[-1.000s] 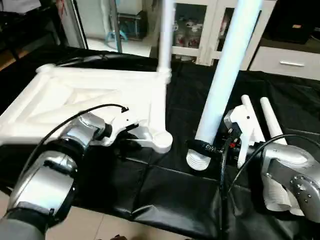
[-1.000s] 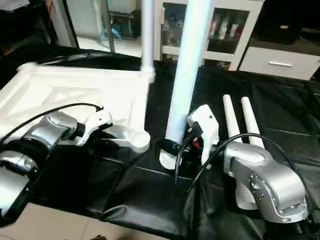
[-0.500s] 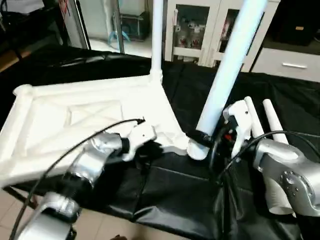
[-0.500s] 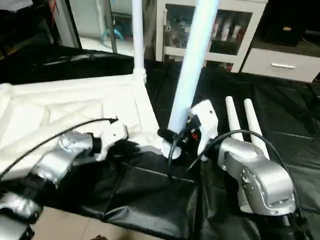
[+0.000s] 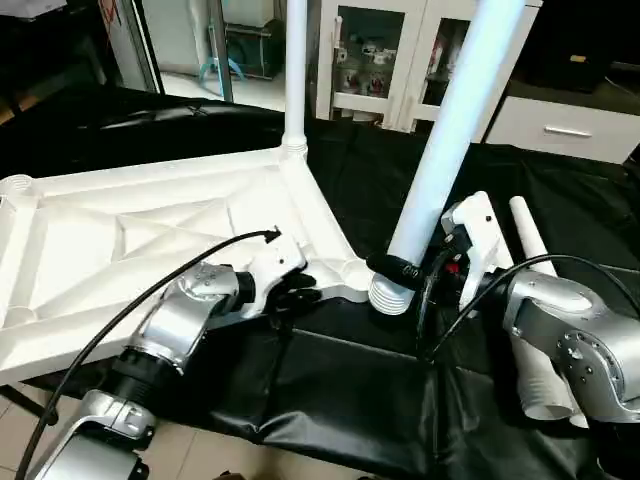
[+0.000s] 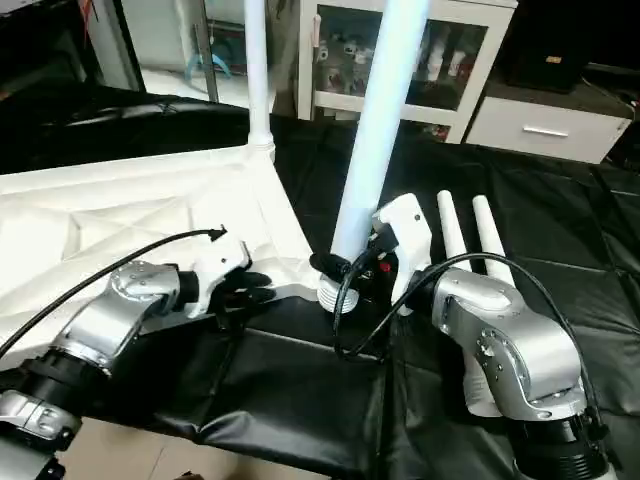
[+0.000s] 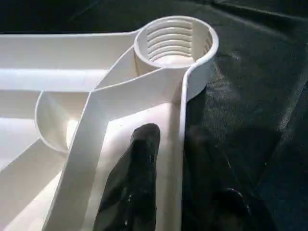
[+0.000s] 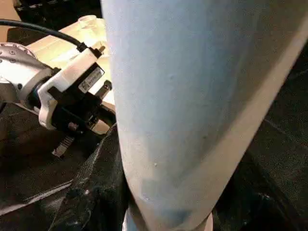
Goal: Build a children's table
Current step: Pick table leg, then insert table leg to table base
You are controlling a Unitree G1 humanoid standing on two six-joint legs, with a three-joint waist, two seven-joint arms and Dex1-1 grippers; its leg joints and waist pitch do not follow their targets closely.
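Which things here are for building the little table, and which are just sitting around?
For the job:
- white tabletop, upside down
- one leg standing in its far corner
- leg in the right gripper
- two spare legs lying on the black cover
- left gripper at the tabletop's near edge

Just sitting around:
- cabinet behind
- drawer unit

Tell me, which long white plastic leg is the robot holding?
The tall slanted white tube leg, clamped near its ribbed bottom end by the right gripper. One leg stands in the tabletop; the two spare legs lie flat.
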